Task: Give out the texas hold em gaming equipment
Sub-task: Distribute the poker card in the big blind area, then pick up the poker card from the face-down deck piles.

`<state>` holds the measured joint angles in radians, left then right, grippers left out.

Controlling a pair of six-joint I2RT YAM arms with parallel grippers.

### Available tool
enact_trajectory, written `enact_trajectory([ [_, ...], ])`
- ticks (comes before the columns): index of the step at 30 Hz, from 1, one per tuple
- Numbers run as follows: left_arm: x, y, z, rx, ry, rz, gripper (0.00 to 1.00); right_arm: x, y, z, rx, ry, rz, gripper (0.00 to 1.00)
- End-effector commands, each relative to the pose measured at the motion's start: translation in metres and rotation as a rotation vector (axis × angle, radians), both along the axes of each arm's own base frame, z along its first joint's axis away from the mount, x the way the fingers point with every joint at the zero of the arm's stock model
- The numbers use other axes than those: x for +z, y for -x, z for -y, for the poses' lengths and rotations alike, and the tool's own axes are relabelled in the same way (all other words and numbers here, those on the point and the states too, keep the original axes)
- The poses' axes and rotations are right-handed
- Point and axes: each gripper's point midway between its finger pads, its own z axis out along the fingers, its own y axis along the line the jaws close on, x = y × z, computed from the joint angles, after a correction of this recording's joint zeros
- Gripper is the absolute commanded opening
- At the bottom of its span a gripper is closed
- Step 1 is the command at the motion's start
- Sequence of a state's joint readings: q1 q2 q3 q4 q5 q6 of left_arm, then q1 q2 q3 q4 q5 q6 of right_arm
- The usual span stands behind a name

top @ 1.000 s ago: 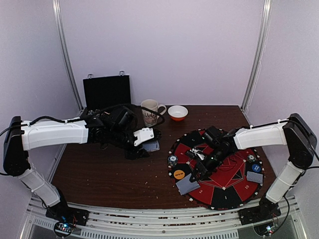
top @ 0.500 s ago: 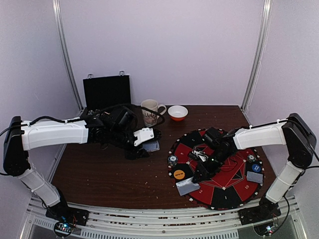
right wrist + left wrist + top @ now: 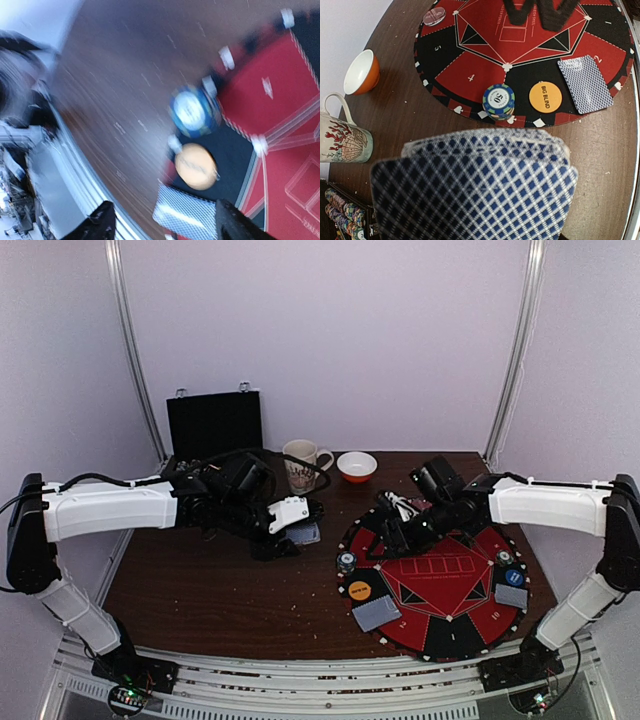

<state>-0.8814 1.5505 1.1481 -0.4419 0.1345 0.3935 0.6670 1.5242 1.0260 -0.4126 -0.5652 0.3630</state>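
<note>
On the mat (image 3: 440, 585), cards (image 3: 375, 613) and chips (image 3: 345, 562) already sit at 8 and 4 o'clock, other seats seemingly unserved; left end effector (image 3: 300, 533) clamps the deck (image 3: 475, 185), right end effector (image 3: 388, 530) hangs apart, empty.

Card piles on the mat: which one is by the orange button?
The pile on the left of the mat, beside the orange button. The other pile lies at the right, by the blue button.

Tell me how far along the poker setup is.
Done: two mat seats have cards, chips and a button, one the orange button, one the blue button. In hand: the left gripper holds the deck; the right gripper is open, empty. Left: other visible seats show no cards.
</note>
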Motion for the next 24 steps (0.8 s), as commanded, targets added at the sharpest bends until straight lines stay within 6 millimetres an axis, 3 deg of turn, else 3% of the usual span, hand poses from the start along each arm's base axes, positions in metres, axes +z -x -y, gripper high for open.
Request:
enact_trajectory([
  [1, 0.007, -0.003, 0.007, -0.010, 0.037, 0.015, 0.51, 0.089, -0.043, -0.050, -0.111, -0.429, 0.131, 0.75],
  [5, 0.007, -0.002, 0.008, -0.016, 0.042, 0.007, 0.51, 0.097, -0.049, -0.071, -0.086, -0.507, 0.122, 0.80],
  [11, 0.006, -0.002, 0.009, -0.017, 0.042, 0.004, 0.51, 0.094, -0.034, -0.093, -0.007, -0.587, 0.096, 0.96],
  [24, 0.006, -0.001, 0.011, -0.024, 0.048, -0.004, 0.51, 0.076, -0.031, -0.133, 0.078, -0.562, 0.081, 0.95],
])
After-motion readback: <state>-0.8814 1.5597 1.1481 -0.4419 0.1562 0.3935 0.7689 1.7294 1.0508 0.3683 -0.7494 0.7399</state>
